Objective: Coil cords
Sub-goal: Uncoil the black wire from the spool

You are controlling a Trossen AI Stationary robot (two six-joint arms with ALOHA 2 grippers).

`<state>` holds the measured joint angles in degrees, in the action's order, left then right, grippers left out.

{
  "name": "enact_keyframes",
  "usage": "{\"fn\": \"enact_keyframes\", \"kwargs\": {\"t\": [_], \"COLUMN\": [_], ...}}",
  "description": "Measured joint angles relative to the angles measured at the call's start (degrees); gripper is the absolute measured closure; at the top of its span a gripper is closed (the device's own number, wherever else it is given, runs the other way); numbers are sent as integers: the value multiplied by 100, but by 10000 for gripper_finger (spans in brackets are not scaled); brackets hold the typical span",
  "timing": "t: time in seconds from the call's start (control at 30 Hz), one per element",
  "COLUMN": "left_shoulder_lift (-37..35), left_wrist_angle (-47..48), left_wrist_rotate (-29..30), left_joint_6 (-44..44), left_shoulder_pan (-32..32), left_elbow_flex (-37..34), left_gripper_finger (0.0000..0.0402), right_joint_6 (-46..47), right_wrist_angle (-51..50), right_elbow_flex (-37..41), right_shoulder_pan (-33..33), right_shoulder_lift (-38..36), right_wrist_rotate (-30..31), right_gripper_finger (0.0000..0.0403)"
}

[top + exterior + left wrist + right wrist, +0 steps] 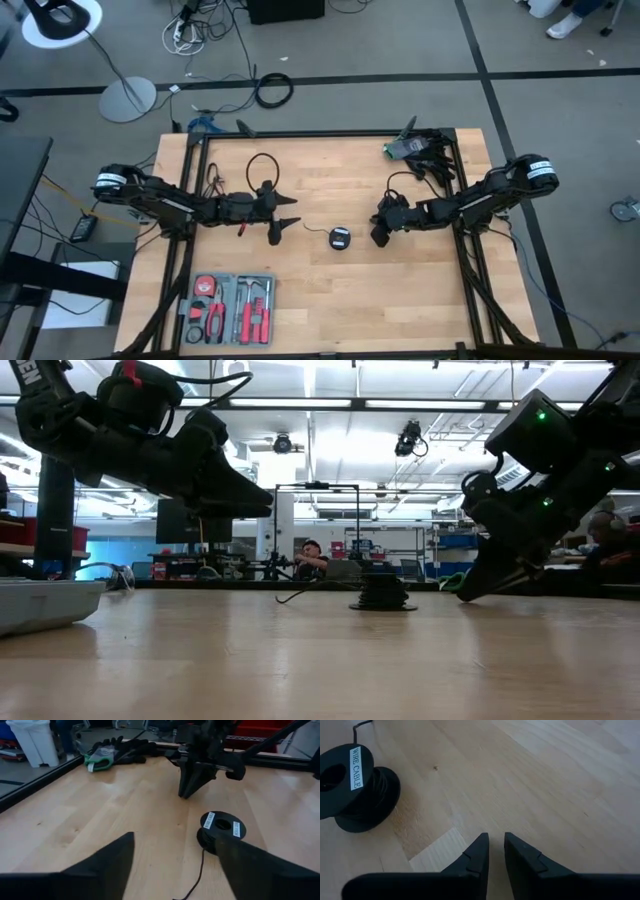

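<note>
Your thin black wire is mostly wound on the small round black spool (pixel 340 238) standing mid-tabletop (pixel 400 300), a short tail trailing left. Left tool (pixel 283 226) hangs spread, empty; right tool (pixel 380 232) nearly pressed together, empty. Pinch the tail low before winding.

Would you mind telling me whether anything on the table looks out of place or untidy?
Only mildly: the thin black wire has a stray tail trailing from the small black spool labelled "wire cable". Nothing looks spilled or damaged.
</note>
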<state>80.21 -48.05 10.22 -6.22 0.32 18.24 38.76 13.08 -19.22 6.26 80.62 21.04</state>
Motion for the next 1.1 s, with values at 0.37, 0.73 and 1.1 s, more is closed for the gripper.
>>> {"fn": "enact_keyframes", "kwargs": {"t": [0.37,0.73,1.1], "left_shoulder_lift": [1,1,1], "left_wrist_angle": [9,11,16], "left_wrist_rotate": [2,2,4], "left_joint_6": [-1,-2,-4], "left_shoulder_pan": [0,0,0], "left_elbow_flex": [0,0,-2], "left_gripper_finger": [4,6,6], "right_joint_6": [892,1014,811], "right_wrist_angle": [264,982,1427], "right_elbow_flex": [0,0,0], "right_shoulder_pan": [2,2,2], "right_shoulder_lift": [0,0,0], "right_wrist_rotate": [-267,-483,-481], "right_gripper_finger": [342,341,341]}}
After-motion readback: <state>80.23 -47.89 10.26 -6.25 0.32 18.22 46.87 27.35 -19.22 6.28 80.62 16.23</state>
